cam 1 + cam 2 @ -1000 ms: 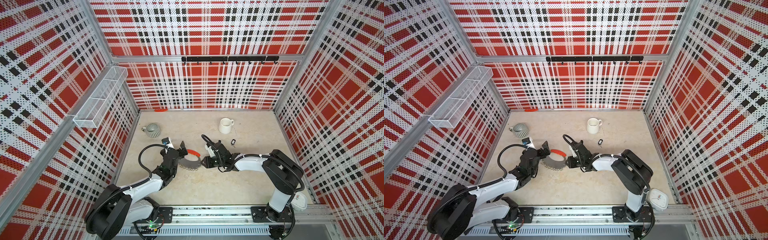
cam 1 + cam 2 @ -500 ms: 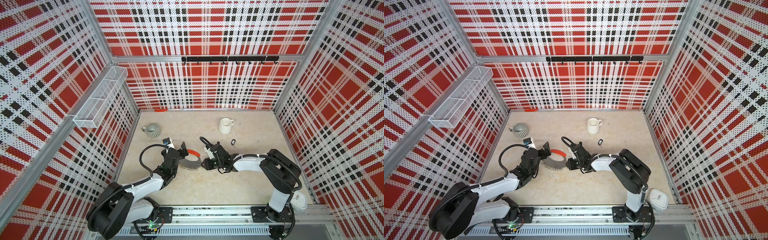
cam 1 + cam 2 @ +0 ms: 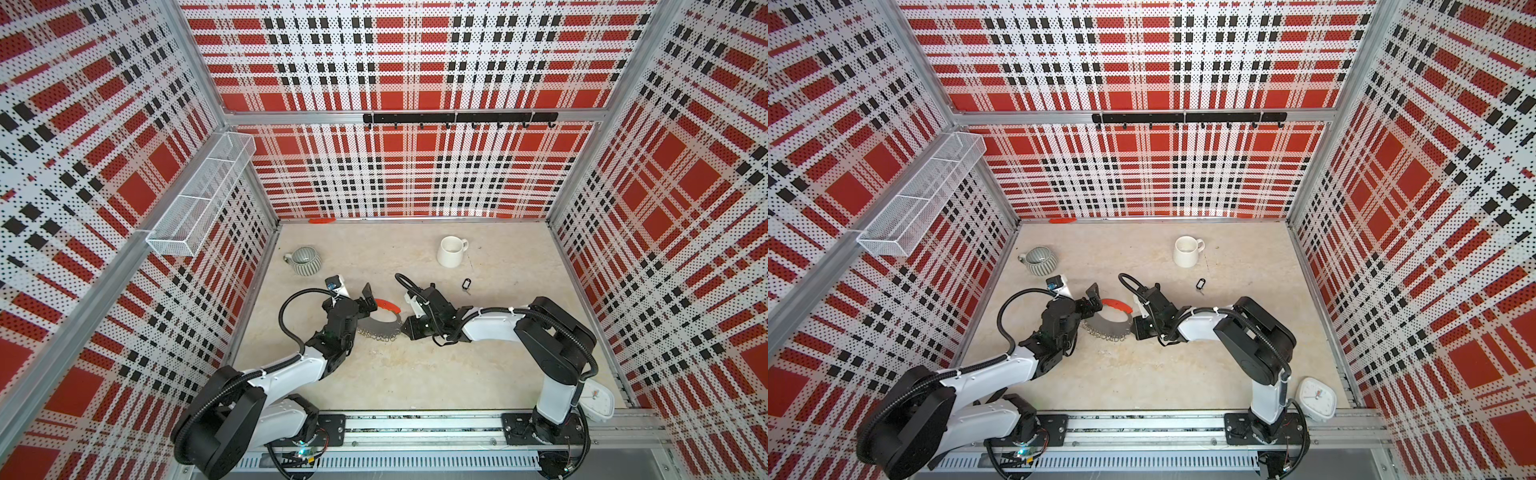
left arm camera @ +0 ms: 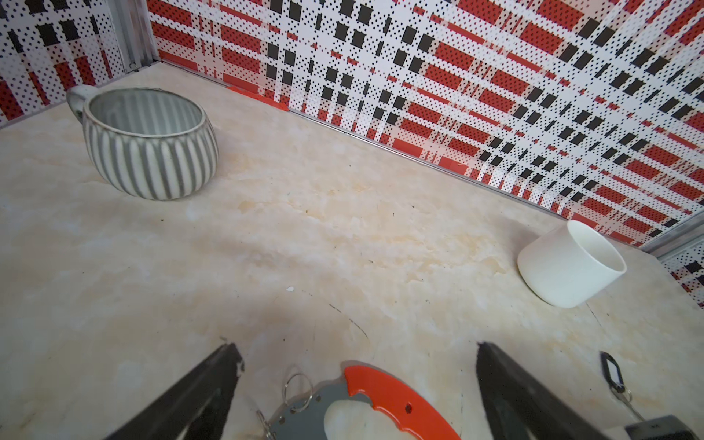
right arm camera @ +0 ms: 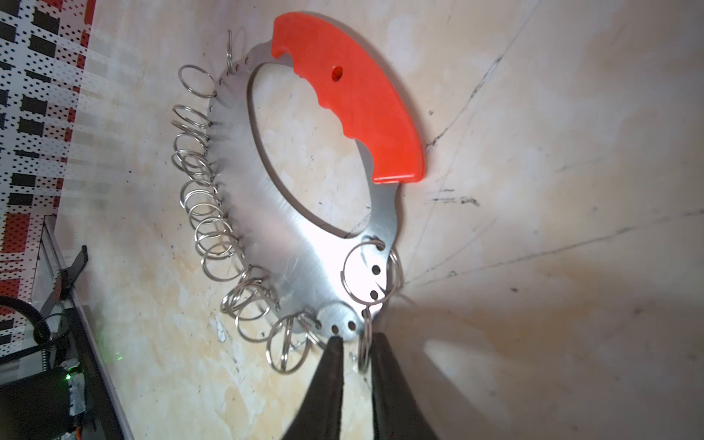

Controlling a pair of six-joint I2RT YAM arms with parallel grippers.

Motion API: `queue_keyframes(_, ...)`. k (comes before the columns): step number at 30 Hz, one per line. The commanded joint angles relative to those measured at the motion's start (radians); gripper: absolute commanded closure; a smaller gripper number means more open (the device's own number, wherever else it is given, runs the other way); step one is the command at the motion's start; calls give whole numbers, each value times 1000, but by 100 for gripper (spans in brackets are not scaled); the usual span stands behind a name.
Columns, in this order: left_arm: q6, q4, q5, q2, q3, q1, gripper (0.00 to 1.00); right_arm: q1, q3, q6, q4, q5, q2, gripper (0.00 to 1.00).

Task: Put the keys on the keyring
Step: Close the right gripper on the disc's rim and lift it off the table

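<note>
One keyring (image 5: 289, 245): flat.
Left gripper (image 4: 357, 346): released wide astride it, likely steadying.
Right gripper (image 5: 358, 339): narrow around wire ring (image 5: 365, 344); grip unclear.

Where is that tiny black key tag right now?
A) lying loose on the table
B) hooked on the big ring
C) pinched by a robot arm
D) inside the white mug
A: the key tag lies by itself on the table, near the white mug.

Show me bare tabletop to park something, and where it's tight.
Free: near table strip from keyring to rail; back stretch between striped mug and white mug. Crowded: centre, left gripper and right gripper at the keyring, key tag nearby.
</note>
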Motion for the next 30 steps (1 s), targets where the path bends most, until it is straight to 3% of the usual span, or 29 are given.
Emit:
queue_keyframes(1, -2, 26, 6, -19, 8, 3, 0, 9, 17, -8, -13, 16, 15, 84)
queue_keyframes(13, -2, 31, 8, -21, 6, 3, 1, 23, 32, -41, -50, 62, 13, 94)
queue_keyframes(15, -4, 30, 1, -17, 6, 3, 1, 29, 36, -60, -71, 91, 11, 100)
queue_keyframes(24, -27, 34, -58, 3, 4, 5, 3, 88, 27, -183, -127, 331, -88, 100)
queue_keyframes(26, -48, 35, -100, 5, -4, 7, 2, 103, 15, -210, -109, 404, -132, 100)
queue_keyframes(30, -34, 34, -66, -17, -14, 17, 2, 115, -38, -242, -27, 562, -229, 100)
